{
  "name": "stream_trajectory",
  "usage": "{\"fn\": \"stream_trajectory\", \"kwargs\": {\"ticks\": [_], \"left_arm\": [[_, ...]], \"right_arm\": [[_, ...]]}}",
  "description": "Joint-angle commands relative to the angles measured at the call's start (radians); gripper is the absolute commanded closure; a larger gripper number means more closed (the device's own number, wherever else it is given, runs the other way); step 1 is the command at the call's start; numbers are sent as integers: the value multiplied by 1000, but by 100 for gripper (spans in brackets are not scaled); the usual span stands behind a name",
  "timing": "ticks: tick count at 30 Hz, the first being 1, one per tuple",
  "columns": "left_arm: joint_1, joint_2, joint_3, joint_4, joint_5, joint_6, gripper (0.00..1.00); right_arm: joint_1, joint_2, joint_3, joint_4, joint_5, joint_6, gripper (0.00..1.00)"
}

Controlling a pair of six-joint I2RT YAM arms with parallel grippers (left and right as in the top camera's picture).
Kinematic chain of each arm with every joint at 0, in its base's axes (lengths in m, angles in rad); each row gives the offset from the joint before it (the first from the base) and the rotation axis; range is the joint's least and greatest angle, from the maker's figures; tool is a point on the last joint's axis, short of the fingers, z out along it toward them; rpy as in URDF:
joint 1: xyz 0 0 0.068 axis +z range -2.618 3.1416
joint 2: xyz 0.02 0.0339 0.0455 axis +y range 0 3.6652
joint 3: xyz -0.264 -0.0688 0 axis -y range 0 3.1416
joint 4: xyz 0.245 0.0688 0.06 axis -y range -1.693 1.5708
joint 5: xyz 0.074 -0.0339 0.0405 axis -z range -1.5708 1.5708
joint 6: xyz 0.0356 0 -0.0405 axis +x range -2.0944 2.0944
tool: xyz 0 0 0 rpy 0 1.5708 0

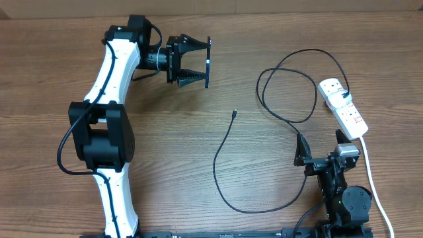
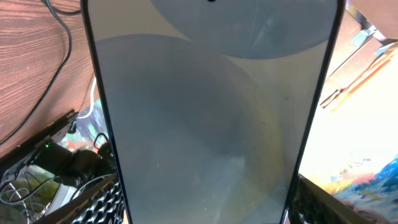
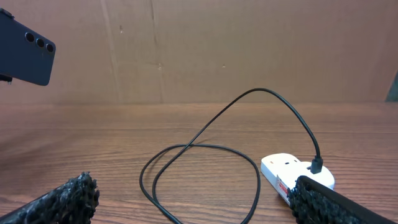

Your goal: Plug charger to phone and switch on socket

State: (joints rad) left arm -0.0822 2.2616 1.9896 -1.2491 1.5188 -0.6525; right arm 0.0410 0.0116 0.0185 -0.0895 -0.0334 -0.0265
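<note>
One counter (image 1: 165,132). On view: one phone (image 2: 211,124), one charger (image 1: 215,165), one socket (image 1: 344,109), one thick white cord (image 1: 370,178). Two end effectors in all: one left end effector (image 1: 205,63), one right end effector (image 1: 320,137).

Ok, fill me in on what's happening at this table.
The left gripper holds the phone in the air between its jaws. The charger is plugged into the socket, but its free tip lies loose on the table, not yet in the phone. The right gripper sits near the socket, jaws wide open and empty.
</note>
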Motion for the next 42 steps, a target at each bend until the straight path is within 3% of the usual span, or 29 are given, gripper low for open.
{"fn": "stream_trajectory", "kwargs": {"ticks": [1, 42], "left_arm": [[11, 8, 31, 0, 62, -6, 28], [11, 8, 31, -3, 62, -29, 28]], "right_arm": [[5, -9, -10, 5, 10, -5, 0], [5, -9, -10, 6, 10, -5, 0]]}}
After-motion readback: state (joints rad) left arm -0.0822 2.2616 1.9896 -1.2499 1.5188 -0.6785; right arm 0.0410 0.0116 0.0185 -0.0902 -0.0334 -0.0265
